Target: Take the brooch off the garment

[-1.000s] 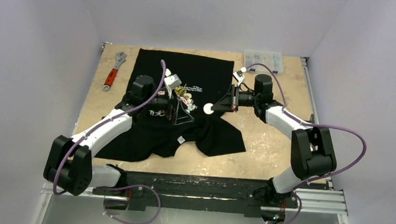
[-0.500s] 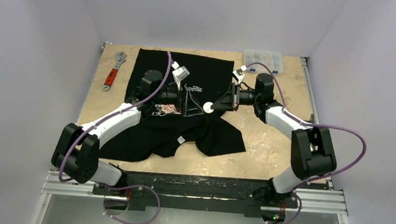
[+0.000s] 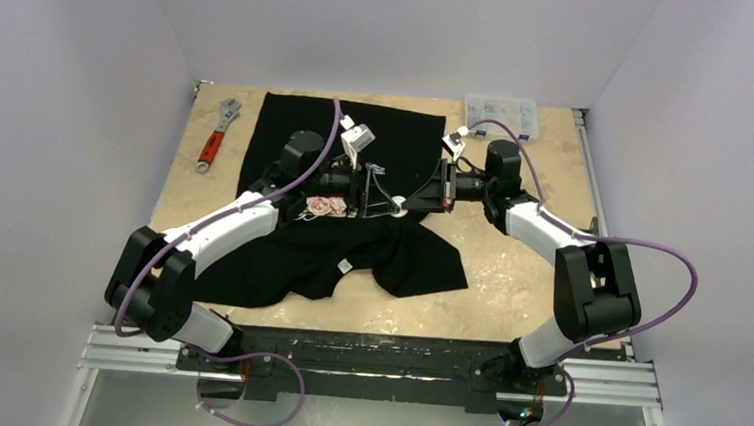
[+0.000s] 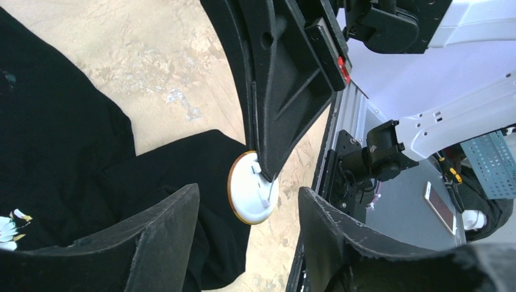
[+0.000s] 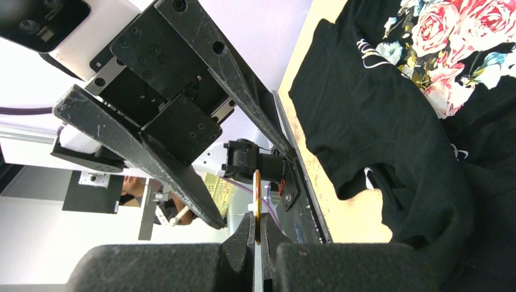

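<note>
Brooch (image 4: 252, 187), a small white disc with an orange rim, sits pinched at its back between the clenched tips of the right gripper (image 4: 266, 176), raised above the right part of the garment (image 3: 300, 248); from the right wrist it shows edge-on as a thin line rising from the closed fingertips (image 5: 246, 234), with no cloth touching it. Left gripper (image 4: 246, 198) faces it from the garment's side, released, one finger (image 4: 164, 231) on either side of the disc and a gap left on both. The black T-shirt lies spread and rumpled on the tan table (image 3: 510, 262), its pink rose print (image 3: 325, 206) showing just beside the left gripper and its small white neck label (image 3: 345, 266) near the nearer edge of the cloth. A red-handled wrench (image 3: 216, 134) lies off the garment's far left corner, and a clear compartment box (image 3: 500, 111) off its far right corner, both apart from the cloth.
</note>
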